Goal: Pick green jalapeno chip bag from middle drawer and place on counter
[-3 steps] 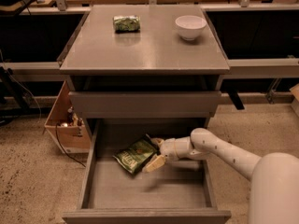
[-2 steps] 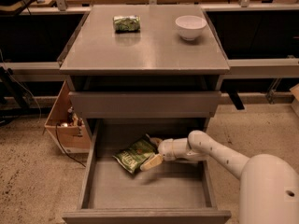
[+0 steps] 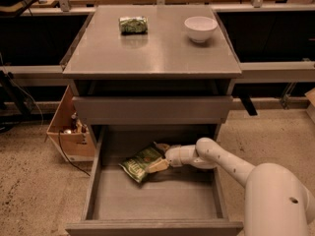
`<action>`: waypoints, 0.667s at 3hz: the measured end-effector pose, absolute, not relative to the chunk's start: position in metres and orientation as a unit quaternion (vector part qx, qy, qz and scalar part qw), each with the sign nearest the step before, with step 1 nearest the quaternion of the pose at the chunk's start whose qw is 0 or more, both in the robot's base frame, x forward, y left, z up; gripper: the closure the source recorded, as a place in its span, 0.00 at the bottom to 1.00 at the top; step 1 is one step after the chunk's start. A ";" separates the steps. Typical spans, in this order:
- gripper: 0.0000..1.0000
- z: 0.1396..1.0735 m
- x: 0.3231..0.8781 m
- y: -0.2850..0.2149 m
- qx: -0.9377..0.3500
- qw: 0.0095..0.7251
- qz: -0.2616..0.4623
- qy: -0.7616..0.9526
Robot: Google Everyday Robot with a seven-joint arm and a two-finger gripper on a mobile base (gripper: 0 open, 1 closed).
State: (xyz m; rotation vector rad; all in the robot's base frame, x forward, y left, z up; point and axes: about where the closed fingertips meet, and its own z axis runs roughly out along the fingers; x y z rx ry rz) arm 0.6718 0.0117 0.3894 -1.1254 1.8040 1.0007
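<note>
Compared with a second ago, the arm has edged slightly left, bringing the end effector [image 3: 160, 165] closer against the chip bag [image 3: 140, 163], which lies much where it did.

Camera view: the middle drawer [image 3: 94, 181] is pulled well out below a shut drawer front [image 3: 152, 109], most likely so that the arm can come down into it from the right. The white forearm crosses above the drawer's right wall, and the end effector sits low inside, at the bag's right edge. That is the nearest edge to reach from this side. The end effector does not grip the bag yet.

The bag rests on the drawer floor, left of centre and nearer the back wall than the front. Its printed face is up. Its long axis runs diagonally, from the near left toward the far right. The far-right corner, beside the end effector, looks a little raised.

Up on the bench [image 3: 157, 53], a small rolled green packet [image 3: 133, 24] and a white bowl [image 3: 200, 28] stand toward the back. The front half therefore seems the natural place to set the bag down.
</note>
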 end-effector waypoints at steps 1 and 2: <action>0.43 0.385 0.677 0.011 -0.444 0.390 0.377 0.713; 0.65 0.385 0.676 0.010 -0.446 0.391 0.365 0.718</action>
